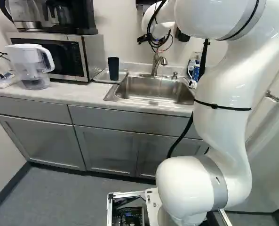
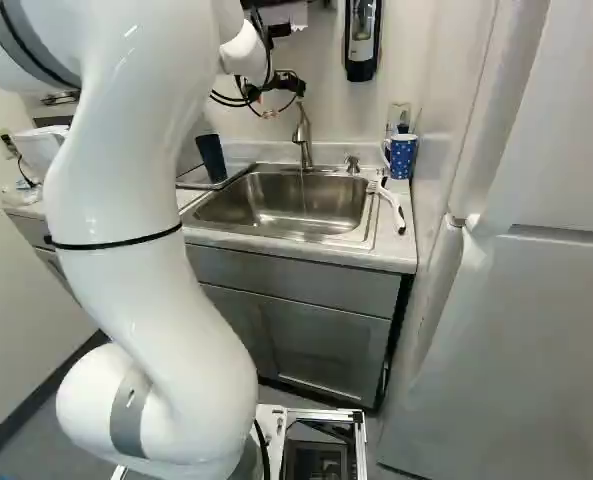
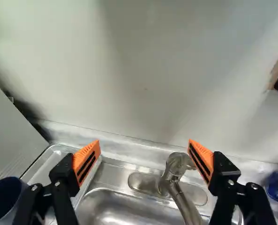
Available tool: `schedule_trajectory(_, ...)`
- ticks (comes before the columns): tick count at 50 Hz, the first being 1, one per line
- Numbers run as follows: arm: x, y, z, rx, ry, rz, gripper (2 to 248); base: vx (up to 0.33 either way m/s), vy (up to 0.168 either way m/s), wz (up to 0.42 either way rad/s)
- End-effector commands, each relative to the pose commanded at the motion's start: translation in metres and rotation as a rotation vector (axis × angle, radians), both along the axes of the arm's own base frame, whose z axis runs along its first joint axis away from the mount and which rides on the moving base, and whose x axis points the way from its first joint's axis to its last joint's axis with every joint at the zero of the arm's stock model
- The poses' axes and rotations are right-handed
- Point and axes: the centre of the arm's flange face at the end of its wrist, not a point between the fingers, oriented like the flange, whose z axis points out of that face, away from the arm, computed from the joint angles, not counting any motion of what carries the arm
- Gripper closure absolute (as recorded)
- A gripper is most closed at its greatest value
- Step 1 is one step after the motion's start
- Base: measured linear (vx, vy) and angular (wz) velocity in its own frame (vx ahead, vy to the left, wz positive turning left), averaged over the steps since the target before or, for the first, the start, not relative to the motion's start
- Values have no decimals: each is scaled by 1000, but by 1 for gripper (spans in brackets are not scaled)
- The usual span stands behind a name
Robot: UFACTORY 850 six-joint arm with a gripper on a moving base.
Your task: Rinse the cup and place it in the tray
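The black gripper [image 2: 290, 87] hangs high in front of the wall, over the back of the sink by the faucet, partly hidden by cables. In the wrist view my gripper [image 3: 144, 152] stands wide open, with nothing between its orange pads. A dark tapered cup [image 1: 113, 68] stands on the flat tray [image 1: 101, 76] left of the sink. The wrist view shows this cup [image 3: 5, 199] beyond one finger, off to the side and lower, partly cut off. A blue dotted mug [image 2: 401, 155] stands on the counter right of the sink.
The faucet [image 1: 156, 61] rises behind the steel sink [image 1: 153, 89]; a thin streak under its spout may be water. A brush [image 2: 393, 205] lies at the sink's right rim. Microwave [image 1: 59, 54] and water pitcher [image 1: 33, 66] stand left, a fridge [image 2: 536, 300] right, a dispenser [image 2: 361, 40] above.
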Motion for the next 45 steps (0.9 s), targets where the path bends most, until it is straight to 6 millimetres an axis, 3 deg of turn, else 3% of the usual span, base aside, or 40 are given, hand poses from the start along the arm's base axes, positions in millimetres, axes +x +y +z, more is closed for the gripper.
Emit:
schedule_trajectory(32,-26,3,1,0,19,5,3,0,0,0)
schedule_trajectory(45,-27,3,1,0,21,5,3,0,0,0)
